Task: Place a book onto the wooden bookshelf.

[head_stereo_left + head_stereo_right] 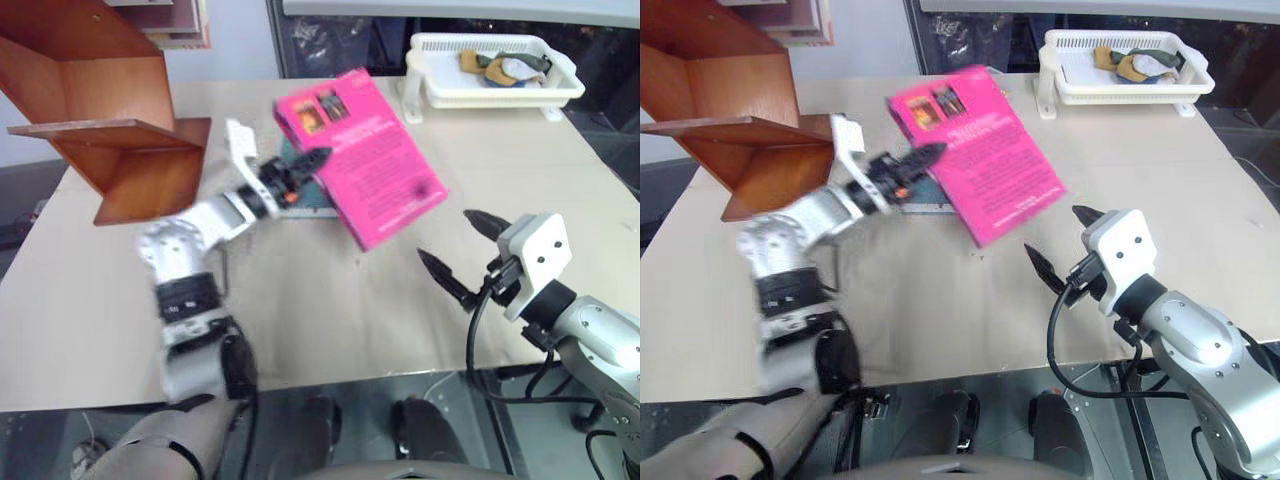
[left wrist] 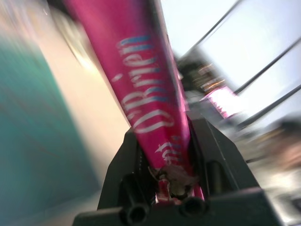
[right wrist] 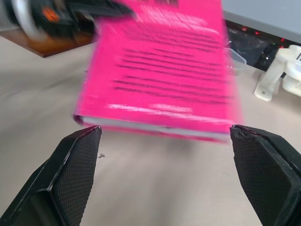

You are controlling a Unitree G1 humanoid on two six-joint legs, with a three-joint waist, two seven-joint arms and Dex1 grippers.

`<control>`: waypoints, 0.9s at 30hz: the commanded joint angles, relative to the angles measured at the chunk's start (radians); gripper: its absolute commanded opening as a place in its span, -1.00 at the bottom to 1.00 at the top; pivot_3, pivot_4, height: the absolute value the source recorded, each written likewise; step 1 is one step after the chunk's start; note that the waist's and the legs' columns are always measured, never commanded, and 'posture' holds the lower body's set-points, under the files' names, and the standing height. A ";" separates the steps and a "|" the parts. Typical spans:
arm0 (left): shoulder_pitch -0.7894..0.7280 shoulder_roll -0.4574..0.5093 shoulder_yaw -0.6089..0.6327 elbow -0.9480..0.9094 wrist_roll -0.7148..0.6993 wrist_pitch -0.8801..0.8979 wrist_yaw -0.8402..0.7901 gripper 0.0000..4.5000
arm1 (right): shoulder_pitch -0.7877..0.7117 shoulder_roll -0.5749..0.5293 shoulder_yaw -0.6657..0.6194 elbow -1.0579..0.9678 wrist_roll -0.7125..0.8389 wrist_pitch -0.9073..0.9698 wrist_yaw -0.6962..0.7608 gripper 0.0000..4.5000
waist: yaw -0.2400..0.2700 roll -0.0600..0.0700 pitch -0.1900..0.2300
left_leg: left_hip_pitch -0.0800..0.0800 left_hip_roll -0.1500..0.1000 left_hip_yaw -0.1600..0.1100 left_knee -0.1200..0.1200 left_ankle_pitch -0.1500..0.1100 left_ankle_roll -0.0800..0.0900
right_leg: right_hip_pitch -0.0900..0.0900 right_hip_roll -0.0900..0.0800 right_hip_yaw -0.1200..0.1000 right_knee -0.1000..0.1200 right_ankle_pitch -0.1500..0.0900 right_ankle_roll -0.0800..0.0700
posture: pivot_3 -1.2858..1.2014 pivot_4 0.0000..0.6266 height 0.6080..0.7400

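The work surface is a beige table (image 1: pixel 330 310) standing in front of a dark glazed wall, with the wooden bookshelf (image 1: pixel 110 120) sitting on its far left corner.

The book (image 1: pixel 365 160), bright magenta-pink with small dark pictures near one cover edge, is hanging tilted in the air above the middle of the table, clear of the surface. The left gripper (image 1: pixel 305 165) is clamping it along one edge; in the left wrist view both black fingers (image 2: pixel 214 155) are pressing against the pink spine on either side. A teal-green book (image 1: pixel 300 190) is lying flat on the table just under and behind the raised one, partly hidden by the left gripper.

The right gripper (image 1: pixel 458 250) is hovering above the near right part of the table with its jaws spread wide and nothing between them. In the right wrist view the book's white page edge is showing ahead of its fingertips, apart from them.

A white basket tray (image 1: pixel 490 70) holding a few small items is sitting at the far right edge, well apart from the bookshelf.

Task status, as a judgement: the pick-up is complete, since the book is off the table and gripped. The transfer is not yet done. The book is remaining to the right of the bookshelf, near it but not touching, and no board is bearing it. Carrying it leftward, aligning it with a shelf board and letting go are outstanding.
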 commanded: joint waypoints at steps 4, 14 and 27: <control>-0.049 0.272 -0.214 -0.134 0.435 -0.642 -0.413 -0.47 | -0.053 0.009 0.012 0.034 0.000 -0.052 0.049 1.00 | 0.007 0.001 0.001 | -0.001 0.000 0.000 0.000 0.000 0.000 | 0.000 -0.001 -0.001 -0.004 0.000 0.000 | 0.03 -0.52 1.00; -0.264 0.661 -0.347 0.145 0.866 -1.204 -0.736 -0.47 | -0.185 0.029 0.074 0.178 -0.022 -0.134 0.144 1.00 | 0.000 0.004 0.004 | -0.001 0.001 0.001 -0.012 0.000 0.001 | -0.001 0.000 -0.001 -0.013 0.000 0.000 | 0.03 -0.52 1.00; -0.411 0.909 -0.455 0.562 1.238 -1.316 -0.780 -0.47 | -0.507 0.115 0.083 0.293 0.088 -0.172 0.242 1.00 | -0.032 0.000 0.014 | -0.003 0.001 0.000 -0.010 0.000 0.002 | -0.002 0.002 -0.004 -0.011 0.000 0.000 | 0.03 -0.52 1.00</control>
